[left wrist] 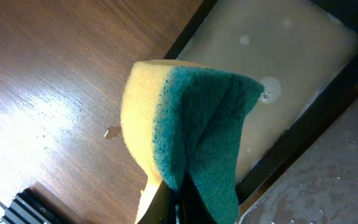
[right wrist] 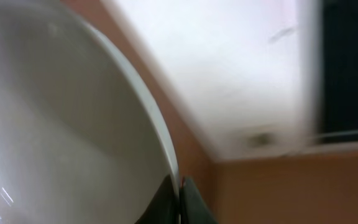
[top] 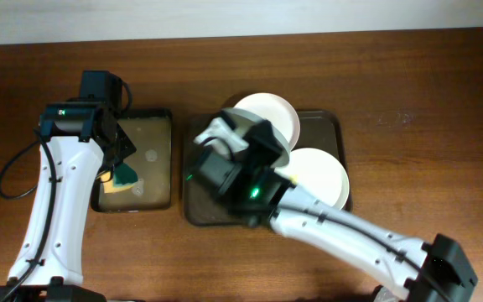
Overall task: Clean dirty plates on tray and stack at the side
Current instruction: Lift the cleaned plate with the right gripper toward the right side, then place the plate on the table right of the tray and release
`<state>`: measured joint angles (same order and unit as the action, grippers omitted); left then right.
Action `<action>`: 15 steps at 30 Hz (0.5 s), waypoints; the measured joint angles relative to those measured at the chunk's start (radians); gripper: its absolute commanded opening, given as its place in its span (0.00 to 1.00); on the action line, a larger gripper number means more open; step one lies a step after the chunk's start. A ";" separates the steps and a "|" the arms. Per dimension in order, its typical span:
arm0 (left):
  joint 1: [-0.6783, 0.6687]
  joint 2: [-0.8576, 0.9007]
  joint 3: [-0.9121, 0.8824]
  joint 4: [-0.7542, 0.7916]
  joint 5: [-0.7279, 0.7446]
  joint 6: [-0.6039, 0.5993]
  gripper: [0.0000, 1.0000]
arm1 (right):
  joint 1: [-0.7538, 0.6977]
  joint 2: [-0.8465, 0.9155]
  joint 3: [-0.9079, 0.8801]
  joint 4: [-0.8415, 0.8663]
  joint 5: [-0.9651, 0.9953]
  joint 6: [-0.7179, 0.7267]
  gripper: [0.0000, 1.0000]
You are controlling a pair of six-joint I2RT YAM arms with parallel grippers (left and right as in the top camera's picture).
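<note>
Evidently the scrubbing step was in hand. In the overhead view, the left gripper was seen closed on a yellow-and-green sponge over the narrow black tray of cloudy water. The right gripper was placed above the left part of the large tray. Two white plates were made out on that side: a far plate, partly covered by the right arm, and a near plate at the tray's right edge. Neither one was gripped; a third plate, held tilted in the right gripper, showed from above as a grey rim around it.

In the left wrist view, the sponge was shown clamped at its lower edge, green face outward, above the table and the black tray's rim. The fingers were mostly cut off by the frame.

In the right wrist view, the rim of a tilted plate was pinched between the dark fingertips, with a pale ceiling behind. Everything was blurred, so no smears could be judged.

Next, the held plate would probably have to be carried off to the right, with the sponge kept where it was.
</note>
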<state>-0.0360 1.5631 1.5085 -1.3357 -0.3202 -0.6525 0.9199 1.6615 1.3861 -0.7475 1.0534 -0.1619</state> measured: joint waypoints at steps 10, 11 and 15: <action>0.000 0.000 0.000 0.000 0.000 0.000 0.00 | -0.557 -0.082 0.000 -0.058 -0.888 0.333 0.04; 0.000 0.000 0.000 0.000 0.000 0.000 0.00 | -0.654 -0.099 0.000 -0.074 -0.956 0.344 0.04; 0.000 0.000 0.000 0.000 0.001 0.000 0.00 | -0.950 -0.098 0.002 -0.137 -1.038 0.360 0.04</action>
<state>-0.0360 1.5631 1.5085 -1.3354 -0.3195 -0.6521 -0.0303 1.5635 1.3876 -0.8848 0.0154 0.1982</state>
